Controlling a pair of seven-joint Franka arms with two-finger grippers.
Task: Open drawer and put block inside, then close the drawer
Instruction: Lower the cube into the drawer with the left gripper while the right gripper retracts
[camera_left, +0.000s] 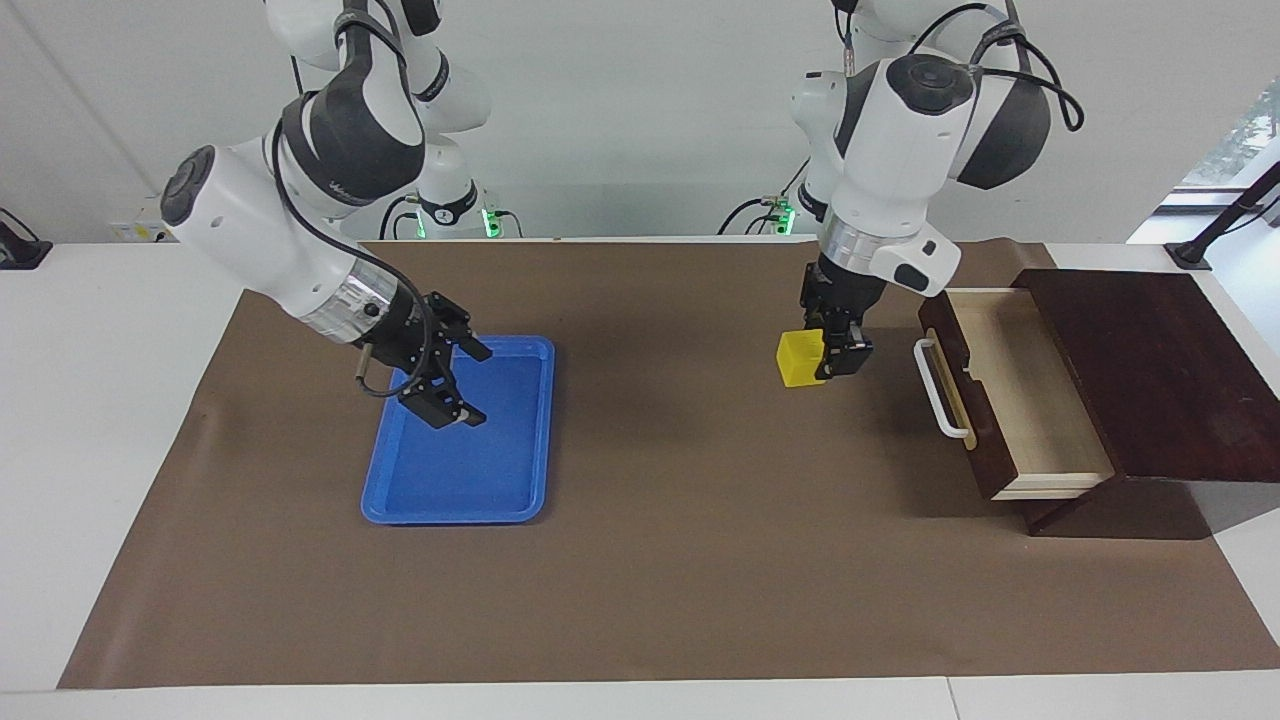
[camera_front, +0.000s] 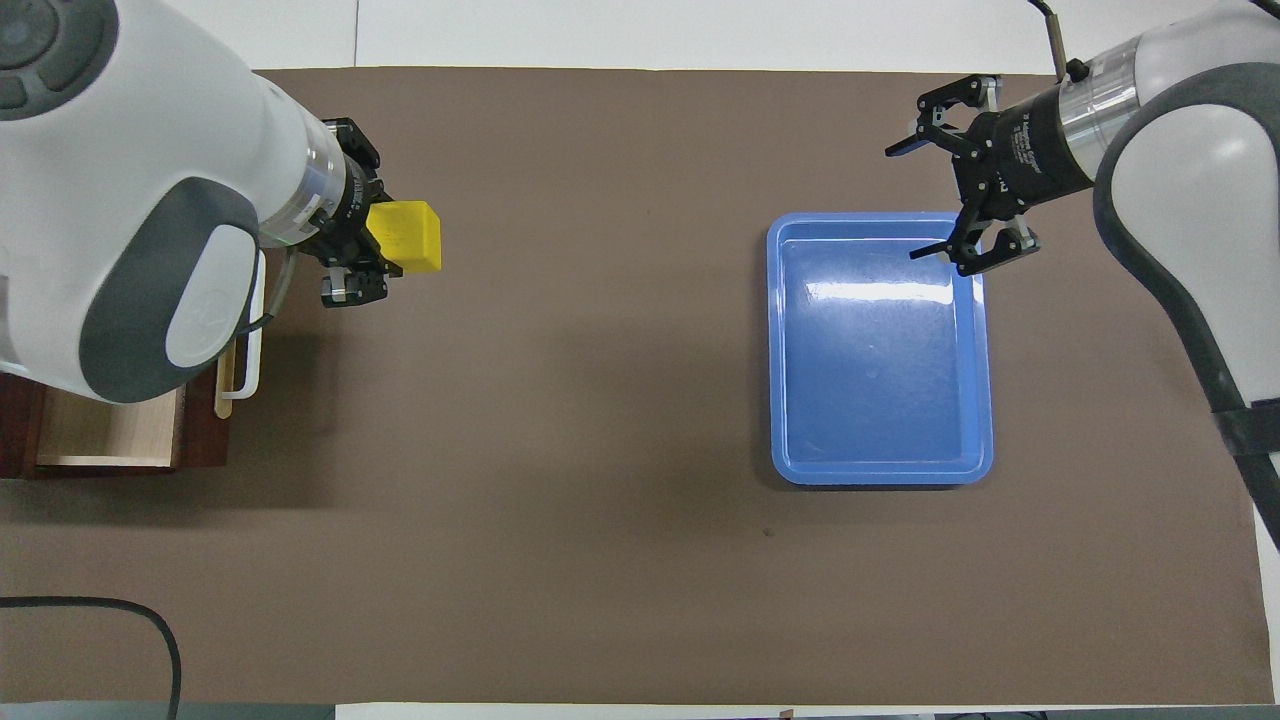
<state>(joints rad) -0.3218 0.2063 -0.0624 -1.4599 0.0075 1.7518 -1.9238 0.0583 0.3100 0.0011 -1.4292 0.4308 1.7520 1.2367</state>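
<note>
The yellow block (camera_left: 799, 358) (camera_front: 405, 236) hangs above the brown mat, close to the drawer's front, with my left gripper (camera_left: 836, 352) (camera_front: 372, 240) shut on it. The dark brown drawer (camera_left: 1030, 395) (camera_front: 110, 440) stands pulled out at the left arm's end of the table. Its pale wood inside is bare and its white handle (camera_left: 938, 392) (camera_front: 248, 352) faces the middle of the table. My right gripper (camera_left: 468, 385) (camera_front: 915, 202) is open and holds nothing, over the edge of the blue tray.
The flat blue tray (camera_left: 455, 512) (camera_front: 880, 472) lies on the brown mat (camera_left: 680, 560) toward the right arm's end, with nothing in it. The drawer's dark cabinet (camera_left: 1150, 370) sits at the mat's edge.
</note>
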